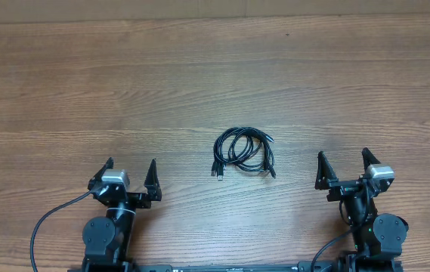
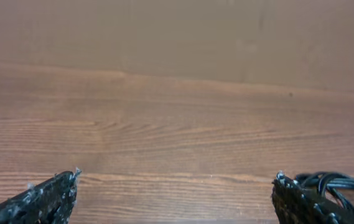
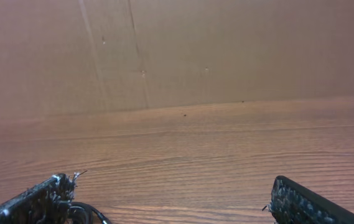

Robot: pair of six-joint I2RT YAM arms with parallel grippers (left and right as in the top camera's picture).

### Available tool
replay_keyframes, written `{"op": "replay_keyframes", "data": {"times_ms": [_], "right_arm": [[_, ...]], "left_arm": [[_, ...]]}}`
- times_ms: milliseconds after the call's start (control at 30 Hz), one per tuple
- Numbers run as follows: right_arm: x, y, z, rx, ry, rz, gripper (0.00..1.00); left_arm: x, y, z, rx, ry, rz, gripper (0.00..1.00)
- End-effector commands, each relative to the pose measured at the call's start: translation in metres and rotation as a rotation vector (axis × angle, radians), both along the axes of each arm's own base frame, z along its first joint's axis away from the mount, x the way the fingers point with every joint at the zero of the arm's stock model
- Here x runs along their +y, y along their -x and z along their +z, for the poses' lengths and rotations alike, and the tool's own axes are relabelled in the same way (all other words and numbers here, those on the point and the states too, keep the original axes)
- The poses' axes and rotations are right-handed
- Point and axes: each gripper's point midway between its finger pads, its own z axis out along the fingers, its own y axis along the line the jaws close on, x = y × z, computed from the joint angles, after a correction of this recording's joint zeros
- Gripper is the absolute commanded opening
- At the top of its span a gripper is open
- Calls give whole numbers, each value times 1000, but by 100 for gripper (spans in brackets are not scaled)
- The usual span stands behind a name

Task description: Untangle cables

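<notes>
The cables (image 1: 243,153) lie in one tangled black coil on the wooden table, between the two arms and a little farther out than them. Small plugs stick out at the coil's lower left and lower right. My left gripper (image 1: 131,165) stands open to the coil's left, nothing between its fingers. In the left wrist view that gripper (image 2: 177,176) frames bare wood, and part of the cables (image 2: 335,184) shows behind the right finger. My right gripper (image 1: 343,156) is open to the coil's right. The right wrist view shows the gripper (image 3: 170,179) with a loop of cables (image 3: 93,213) by its left finger.
The wooden table (image 1: 215,75) stretches far beyond the coil. A brown cardboard wall (image 3: 177,50) stands along its far edge. Thicker black arm wires (image 1: 48,219) run beside the left base.
</notes>
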Motion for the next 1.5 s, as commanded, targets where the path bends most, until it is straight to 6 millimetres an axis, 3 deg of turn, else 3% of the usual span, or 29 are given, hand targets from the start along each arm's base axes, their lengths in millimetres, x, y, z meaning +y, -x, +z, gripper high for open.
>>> {"op": "replay_keyframes", "data": {"times_ms": [0, 167, 467, 933, 1467], "right_arm": [[-2, 0, -2, -3, -3, -11, 100], [-2, 0, -2, -3, -3, -11, 100], [-2, 0, -2, -3, -3, -11, 100], [-2, 0, -2, -3, -3, -11, 100], [-2, 0, -2, -3, -3, -11, 100]], "left_arm": [[-4, 2, 8, 28, -30, -31, 99], [-15, 1, 12, 97, -78, -105, 99], [-19, -19, 0, 291, -96, -135, 100], [-25, -47, -29, 616, -124, -198, 100], [-34, -63, -60, 874, -128, -281, 100]]}}
